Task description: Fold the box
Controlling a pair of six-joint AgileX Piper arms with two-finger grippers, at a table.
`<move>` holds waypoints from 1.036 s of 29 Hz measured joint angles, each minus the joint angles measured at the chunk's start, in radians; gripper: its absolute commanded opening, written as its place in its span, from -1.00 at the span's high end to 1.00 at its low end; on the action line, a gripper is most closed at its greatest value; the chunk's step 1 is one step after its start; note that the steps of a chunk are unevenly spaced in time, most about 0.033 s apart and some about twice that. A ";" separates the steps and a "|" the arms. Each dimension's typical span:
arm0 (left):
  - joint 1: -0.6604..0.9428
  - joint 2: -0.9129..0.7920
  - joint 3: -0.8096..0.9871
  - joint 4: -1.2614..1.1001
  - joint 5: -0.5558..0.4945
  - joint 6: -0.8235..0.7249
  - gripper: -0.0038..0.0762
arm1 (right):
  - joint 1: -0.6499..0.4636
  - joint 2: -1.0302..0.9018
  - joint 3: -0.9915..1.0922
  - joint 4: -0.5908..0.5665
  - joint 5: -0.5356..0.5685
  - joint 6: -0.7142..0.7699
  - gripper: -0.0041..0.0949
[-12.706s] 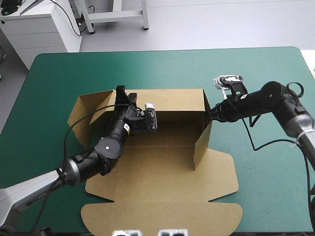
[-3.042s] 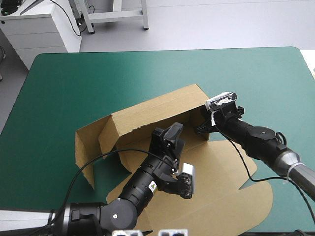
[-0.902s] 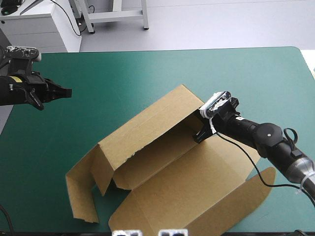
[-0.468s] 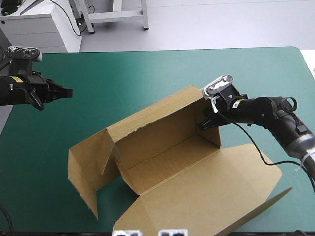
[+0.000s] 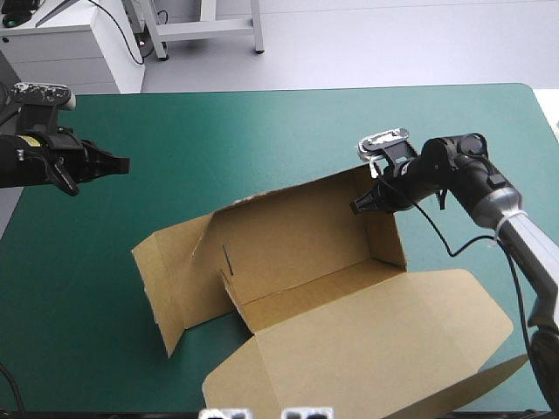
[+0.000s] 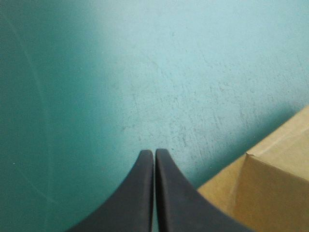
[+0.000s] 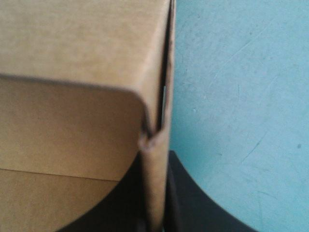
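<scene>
Evidently right gripper (image 5: pixel 356 208) clamps box (image 5: pixel 297 253) wall w/ tips hidden; lid cropped.

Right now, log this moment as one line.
brown cardboard box half-folded, back wall up, lid open | right black-fingered gripper shut on its far right corner | left black-fingered gripper shut, above teal-green cover

- We see the matte black left arm (image 5: pixel 26 161) at the upper left of the high frame, with a small yellow patch (image 5: pixel 31 140) on its casing.
- The left gripper (image 5: pixel 122 162) has two broad black fingers (image 6: pixel 137 198), smooth fins that taper.
- The right arm (image 5: pixel 467 166), at the right of the frame, has rounded black joint housings, then a pale band (image 5: pixel 505 214) and a silver-grey tube (image 5: pixel 533 249).
- The right gripper (image 5: pixel 356 208) has matching black fin fingers (image 7: pixel 193 208).
</scene>
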 measured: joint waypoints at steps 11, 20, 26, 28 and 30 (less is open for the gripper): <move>0.000 0.000 0.000 -0.001 0.003 0.000 0.92 | -0.048 0.212 -0.181 0.025 0.042 0.074 0.94; 0.000 0.000 0.000 -0.001 0.003 0.000 0.93 | -0.049 0.243 -0.204 0.019 0.047 0.072 -0.04; 0.000 0.000 0.000 -0.001 0.002 0.000 0.93 | -0.049 0.245 -0.286 0.000 0.132 0.054 -0.55; 0.000 0.000 0.000 -0.001 0.000 0.000 0.93 | -0.049 0.245 -0.327 -0.004 0.200 0.040 -0.55; 0.000 0.000 0.000 -0.001 -0.001 0.000 0.93 | -0.049 0.240 -0.348 -0.010 0.230 0.033 -0.55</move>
